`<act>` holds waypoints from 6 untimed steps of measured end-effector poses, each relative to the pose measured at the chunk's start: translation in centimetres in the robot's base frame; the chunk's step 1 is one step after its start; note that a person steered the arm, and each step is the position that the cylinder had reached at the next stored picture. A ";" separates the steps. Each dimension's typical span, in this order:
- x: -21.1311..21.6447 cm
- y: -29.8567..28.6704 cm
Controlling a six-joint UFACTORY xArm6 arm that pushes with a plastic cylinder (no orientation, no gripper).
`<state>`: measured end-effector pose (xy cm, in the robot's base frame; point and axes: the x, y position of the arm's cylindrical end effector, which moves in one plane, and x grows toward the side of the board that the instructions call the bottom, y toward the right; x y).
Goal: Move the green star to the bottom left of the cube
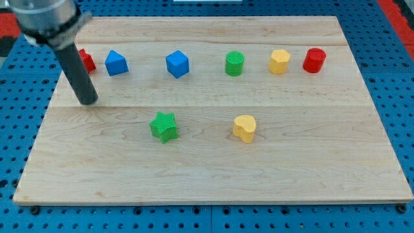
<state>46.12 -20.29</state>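
Note:
The green star (pixel 163 126) lies left of the board's middle, below and a little left of the blue cube (pixel 176 64) in the top row. My tip (pixel 88 101) rests on the board at the view's left, well to the left of the star and slightly higher. It touches no block. A second blue block (pixel 116 63) sits to the left of the cube, up and right of my tip. A red block (pixel 86 61) at the top left is partly hidden behind my rod.
The top row also holds a green cylinder (pixel 234 63), a yellow block (pixel 279 61) and a red cylinder (pixel 314 59). A yellow heart-shaped block (pixel 244 127) lies right of the star. The wooden board (pixel 213 175) sits on a blue perforated table.

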 end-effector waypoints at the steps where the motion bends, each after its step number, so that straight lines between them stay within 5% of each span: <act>1: 9.1 1.0; 2: 10.6 8.7; 4: 4.7 10.7; 6: 4.7 12.8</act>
<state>50.80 -7.51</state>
